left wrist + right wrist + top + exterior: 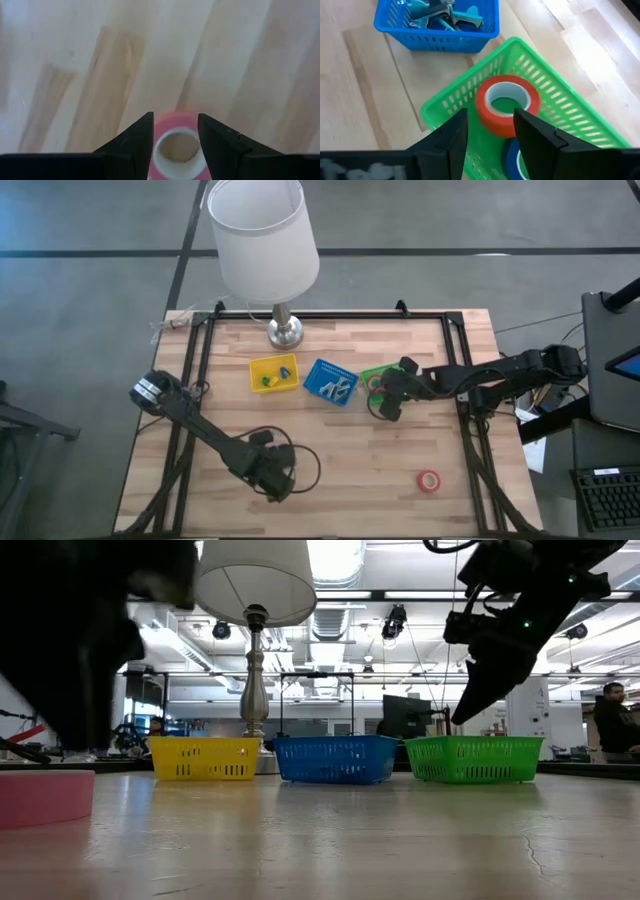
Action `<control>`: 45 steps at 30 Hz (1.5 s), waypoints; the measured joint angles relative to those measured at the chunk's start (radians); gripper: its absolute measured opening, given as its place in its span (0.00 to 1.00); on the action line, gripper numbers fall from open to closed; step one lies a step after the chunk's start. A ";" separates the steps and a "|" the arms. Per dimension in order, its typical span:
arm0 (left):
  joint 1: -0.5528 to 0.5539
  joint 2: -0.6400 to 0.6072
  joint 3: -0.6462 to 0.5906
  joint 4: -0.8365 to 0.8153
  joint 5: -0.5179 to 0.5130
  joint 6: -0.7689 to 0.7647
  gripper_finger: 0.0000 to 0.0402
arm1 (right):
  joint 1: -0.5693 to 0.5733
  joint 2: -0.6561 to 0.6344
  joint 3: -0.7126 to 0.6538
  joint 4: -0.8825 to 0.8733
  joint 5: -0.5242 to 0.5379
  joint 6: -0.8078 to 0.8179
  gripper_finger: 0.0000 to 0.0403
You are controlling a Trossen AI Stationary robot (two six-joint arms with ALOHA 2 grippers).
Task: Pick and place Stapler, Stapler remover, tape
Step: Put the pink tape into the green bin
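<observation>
Three tape rolls matter here: one [176, 150] lies on the table's near left between the left gripper's [175, 142] spread fingers, seemingly ungripped. Another [507, 102] rests in the green basket [560, 107], beside a blue roll [512, 157], under the right gripper's [490, 132] open fingers. Near right, a third [429, 481] lies alone.

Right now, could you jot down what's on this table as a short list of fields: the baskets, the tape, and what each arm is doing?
yellow basket: left of the three
blue basket: middle, holds small tools
green basket: right, holds a red tape roll and a blue tape roll
loose red roll: on the table, near right
left gripper: fingers open around a pink roll
right gripper: open above the green basket
lamp: table's far edge
</observation>
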 joint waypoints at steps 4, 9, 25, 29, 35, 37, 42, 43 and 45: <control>0.000 -0.001 -0.057 0.002 0.046 -0.058 0.39 | 0.000 0.000 0.000 0.000 0.000 0.000 0.37; 0.000 0.003 -0.115 -0.013 0.092 -0.084 0.39 | 0.000 0.001 0.000 0.001 -0.001 0.000 0.38; 0.001 0.002 -0.124 0.112 -0.028 -0.047 0.11 | -0.001 0.002 -0.002 0.067 -0.054 0.039 0.37; 0.005 0.002 -0.091 0.143 -0.312 -0.047 0.10 | 0.000 0.002 -0.003 0.194 -0.196 0.085 0.38; 0.042 0.001 -0.071 0.315 -0.783 -0.016 0.16 | 0.014 0.031 -0.015 0.437 -0.241 0.154 0.37; 0.067 0.001 -0.071 0.397 -0.899 0.040 0.17 | 0.024 0.049 -0.016 0.489 -0.255 0.154 0.36; 0.147 0.002 -0.070 0.508 -0.964 0.188 0.15 | 0.041 0.088 -0.017 0.642 -0.295 0.153 0.36; 0.165 0.002 -0.070 0.511 -0.965 0.192 0.14 | 0.041 0.093 -0.016 0.668 -0.296 0.153 0.36; 0.197 0.002 -0.070 0.511 -0.966 0.192 0.14 | 0.041 0.103 -0.016 0.702 -0.299 0.153 0.36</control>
